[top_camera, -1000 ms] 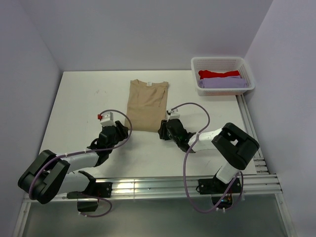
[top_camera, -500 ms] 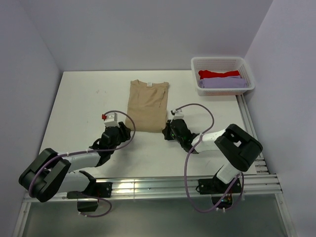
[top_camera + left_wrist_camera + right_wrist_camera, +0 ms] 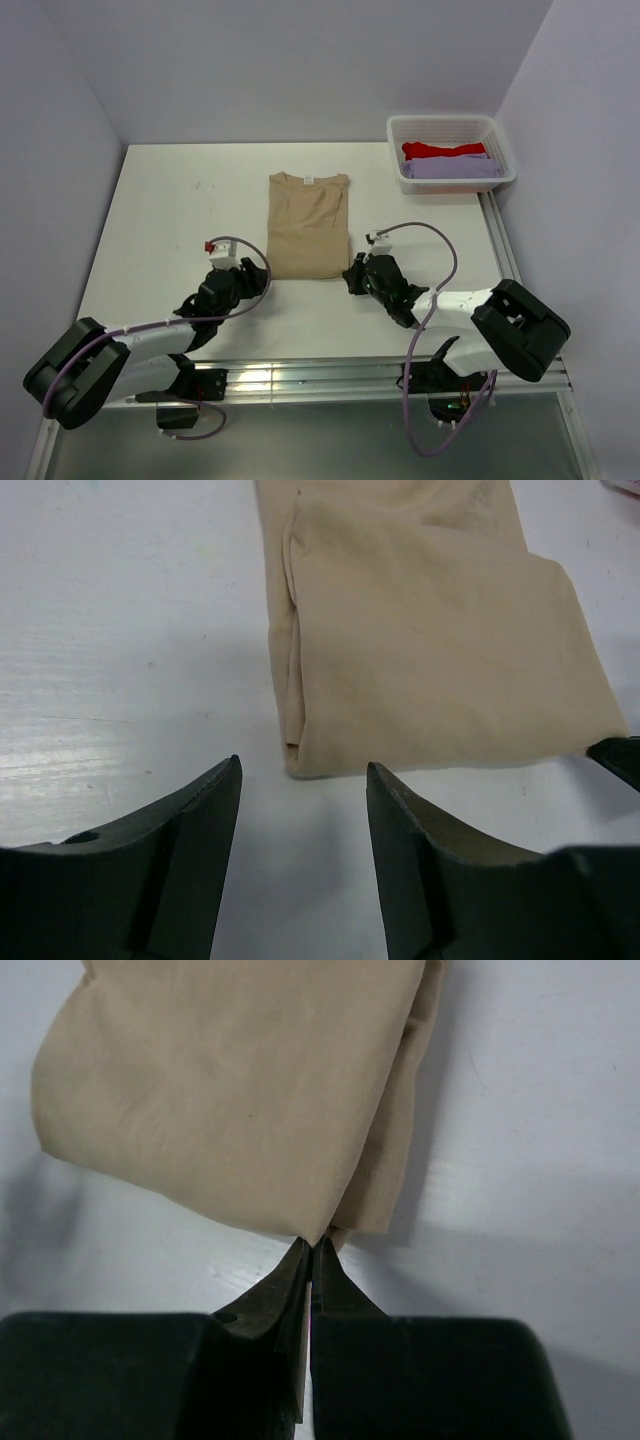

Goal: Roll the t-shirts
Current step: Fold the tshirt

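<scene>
Looking close, right tool pinches tan t-shirt corner.

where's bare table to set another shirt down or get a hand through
Biggest bare stretch of table: left of the tan t-shirt, up to the left wall. A narrower strip runs between the shirt and the white basket. Crowded at the shirt's near edge: open left gripper at one corner, right gripper pinching the other.

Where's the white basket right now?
From above, the white basket sits in the far right corner of the table, beyond the beige t-shirt.
</scene>
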Motion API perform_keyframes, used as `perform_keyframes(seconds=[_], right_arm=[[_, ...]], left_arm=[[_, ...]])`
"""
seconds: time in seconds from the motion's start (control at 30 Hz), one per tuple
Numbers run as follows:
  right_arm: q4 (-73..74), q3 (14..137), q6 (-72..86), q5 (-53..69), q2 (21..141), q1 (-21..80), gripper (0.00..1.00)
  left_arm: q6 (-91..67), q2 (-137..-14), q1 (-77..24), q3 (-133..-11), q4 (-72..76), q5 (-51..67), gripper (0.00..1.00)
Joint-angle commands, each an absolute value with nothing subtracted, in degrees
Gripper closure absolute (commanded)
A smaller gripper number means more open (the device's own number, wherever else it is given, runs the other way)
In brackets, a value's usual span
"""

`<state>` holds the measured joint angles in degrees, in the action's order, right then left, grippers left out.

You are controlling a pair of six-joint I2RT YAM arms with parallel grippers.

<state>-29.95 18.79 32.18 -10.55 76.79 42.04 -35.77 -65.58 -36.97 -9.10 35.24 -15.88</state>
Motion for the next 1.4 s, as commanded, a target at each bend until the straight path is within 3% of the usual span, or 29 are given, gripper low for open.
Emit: perform_keyframes(seconds=[0.0,0.33,0.9,1.0,1.03,1.07,1.37], right_arm=[[-29.9,17.0,33.0,-12.2,74.4,41.7,1.00],[-26.2,18.9,31.4,-14.0,76.6,41.8,1.00],[-27.2,18.8,31.3,-12.7,77.3,41.7,1.00],[-27.3,19.0,31.4,-12.5,77.6,41.7,1.00],[-27.2,19.1,31.2,-12.4,77.6,41.7,1.00],[-27.1,19.2,31.2,-12.4,77.3,41.7,1.00],[-20.4,17.7,34.4,-13.5,70.2,41.8,1.00]], left_arm=[[-35.3,-65.9,-38.6,-8.9,40.2,-13.8,0.42],[-34.9,-77.9,-42.9,-11.6,44.7,-15.6,0.48],[-34.0,-83.3,-44.1,-14.9,45.0,-18.7,0.52],[-33.5,-85.0,-44.1,-16.3,44.7,-18.1,0.69],[-33.5,-85.5,-44.1,-17.0,44.2,-18.2,0.81],[-33.5,-85.8,-44.1,-17.4,43.8,-18.4,0.99],[-38.0,-75.8,-44.3,-16.0,32.6,-18.7,1.00]])
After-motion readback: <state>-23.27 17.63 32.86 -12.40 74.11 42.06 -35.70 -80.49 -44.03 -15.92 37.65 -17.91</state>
